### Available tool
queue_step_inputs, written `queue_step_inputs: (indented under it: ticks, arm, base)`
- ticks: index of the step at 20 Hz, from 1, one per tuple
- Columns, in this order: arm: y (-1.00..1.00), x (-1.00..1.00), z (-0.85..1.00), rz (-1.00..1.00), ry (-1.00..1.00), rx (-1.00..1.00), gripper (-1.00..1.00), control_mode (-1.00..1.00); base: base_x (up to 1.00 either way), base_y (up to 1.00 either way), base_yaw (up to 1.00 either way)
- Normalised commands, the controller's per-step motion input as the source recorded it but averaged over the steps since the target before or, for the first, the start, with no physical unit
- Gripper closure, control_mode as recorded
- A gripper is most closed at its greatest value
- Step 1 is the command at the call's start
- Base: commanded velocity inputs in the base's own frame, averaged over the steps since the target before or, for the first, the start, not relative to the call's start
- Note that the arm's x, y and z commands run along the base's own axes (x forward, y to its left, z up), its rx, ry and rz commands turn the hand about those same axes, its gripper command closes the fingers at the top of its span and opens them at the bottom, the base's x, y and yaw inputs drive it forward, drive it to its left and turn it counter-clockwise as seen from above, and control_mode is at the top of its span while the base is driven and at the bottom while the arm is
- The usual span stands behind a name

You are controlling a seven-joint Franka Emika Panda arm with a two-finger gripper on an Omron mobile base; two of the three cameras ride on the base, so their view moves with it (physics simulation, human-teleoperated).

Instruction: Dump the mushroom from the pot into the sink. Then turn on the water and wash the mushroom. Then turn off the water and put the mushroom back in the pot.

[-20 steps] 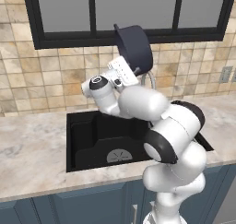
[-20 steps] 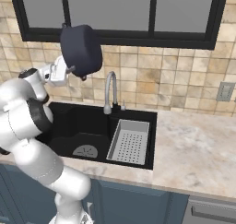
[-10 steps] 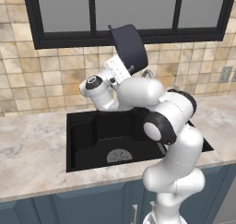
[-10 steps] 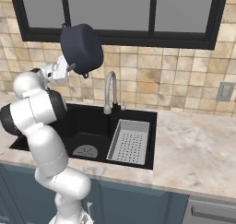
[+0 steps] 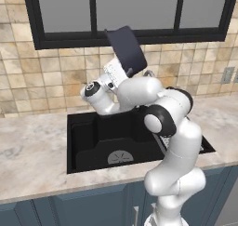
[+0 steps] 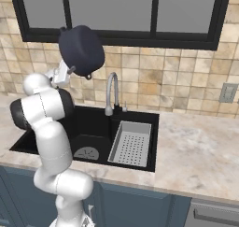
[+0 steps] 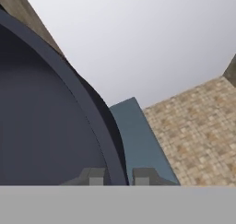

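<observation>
Claw [image 7: 119, 176] is clenching the pot [image 5: 126, 50] rim, tipping it over the sink [image 5: 93, 143] since a second ago; dumping is underway, though mushroom is not discernible.

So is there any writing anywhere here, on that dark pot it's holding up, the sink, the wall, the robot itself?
None to read: no words, numbers or logos show.
The pot, raised in the shut gripper: plain dark, no label.
The sink, faucet and strainer tray: unmarked.
The wall outlet: plain plate, no text.
The tiled wall and the white arm: no lettering.
</observation>
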Motion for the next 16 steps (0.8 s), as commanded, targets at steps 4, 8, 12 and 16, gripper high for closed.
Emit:
queue_step_inputs:
  ticks: [4,8,12,16]
  arm:
    - [0.0,0.0,-0.03,0.0,0.0,-0.09,1.0,-1.0]
    - [0.0,0.0,-0.03,0.0,-0.01,-0.07,1.0,-1.0]
    - [0.0,0.0,-0.04,0.0,0.0,-0.08,1.0,-1.0]
    - [0.0,0.0,-0.06,0.0,-0.03,-0.09,1.0,-1.0]
  base:
    - [0.0,0.0,0.0]
    - [0.0,0.0,0.0]
    - [0.0,0.0,0.0]
    - [0.0,0.0,0.0]
